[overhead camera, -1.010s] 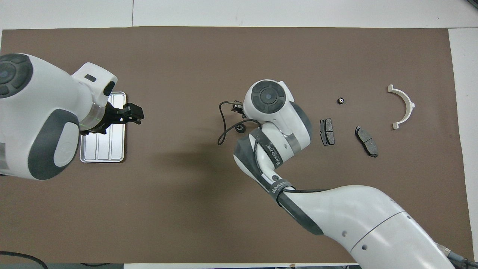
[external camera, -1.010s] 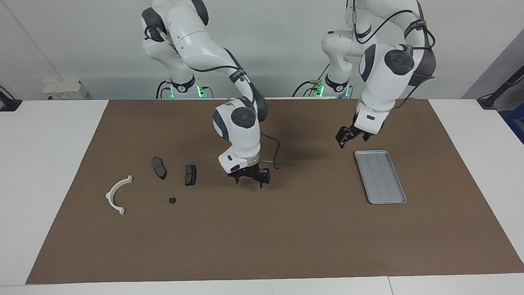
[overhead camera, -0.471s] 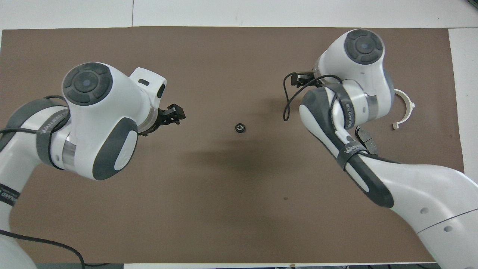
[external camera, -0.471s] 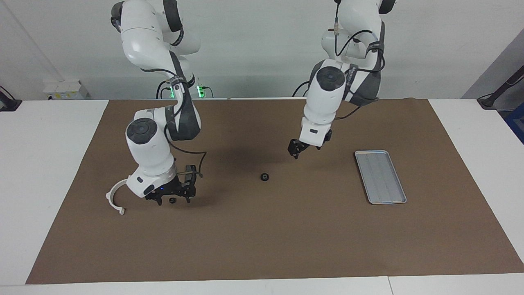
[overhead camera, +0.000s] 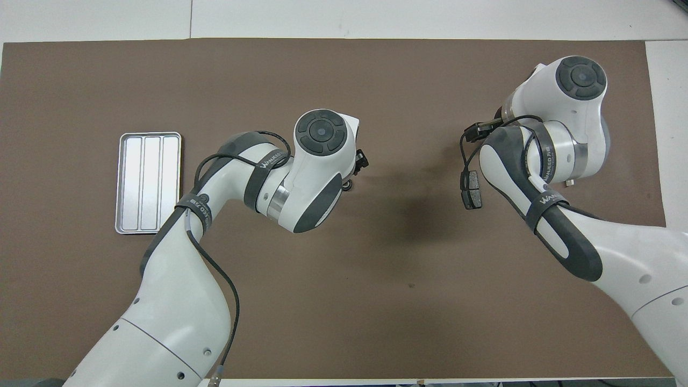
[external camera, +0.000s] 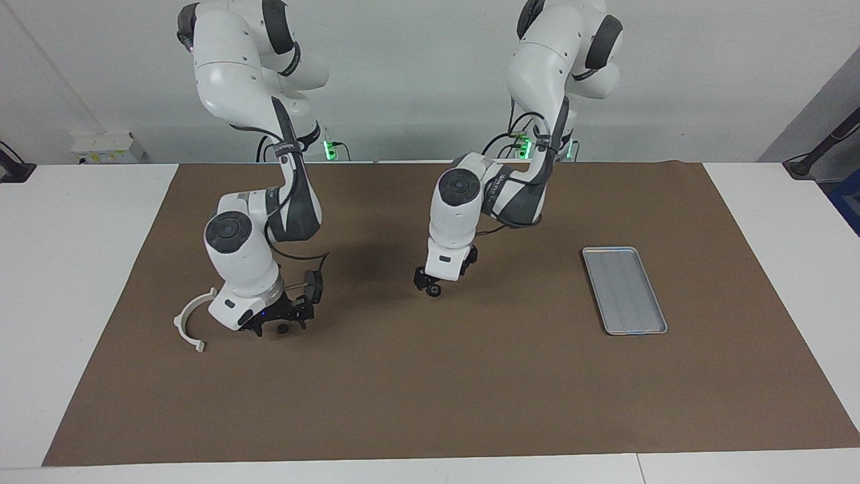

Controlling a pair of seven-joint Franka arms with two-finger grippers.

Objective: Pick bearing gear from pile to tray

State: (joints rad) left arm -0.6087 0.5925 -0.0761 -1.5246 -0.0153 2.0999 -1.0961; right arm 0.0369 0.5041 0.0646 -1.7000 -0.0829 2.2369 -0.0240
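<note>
Brown matting [external camera: 470,376] covers the worktop [external camera: 74,269], and the silver tray [external camera: 624,290] lies flat on it toward the left arm's end, with nothing in it. The tray serves as the landmark for everything below.

The left pincer [external camera: 430,288] is down at the mat near its middle, well apart from the tray toward the right arm's end. A small black ring [external camera: 435,290] sits right at its fingertips, on the mat. The fingers are open, not clenched on the ring. In the overhead view the left wrist covers only part of this ring, and most of it shows beside it.

The right pincer [external camera: 281,323] is low over the scattered parts, much farther from the tray along the mat. Its fingers stand apart, with a second small black ring [external camera: 283,329] on the mat between them; it does not look gripped.

A white curved plastic piece [external camera: 191,318] lies farther still from the tray, beside the right wrist. One dark grey brake pad [overhead camera: 471,189] shows in the overhead view next to the right forearm, between the tray and the white piece.
</note>
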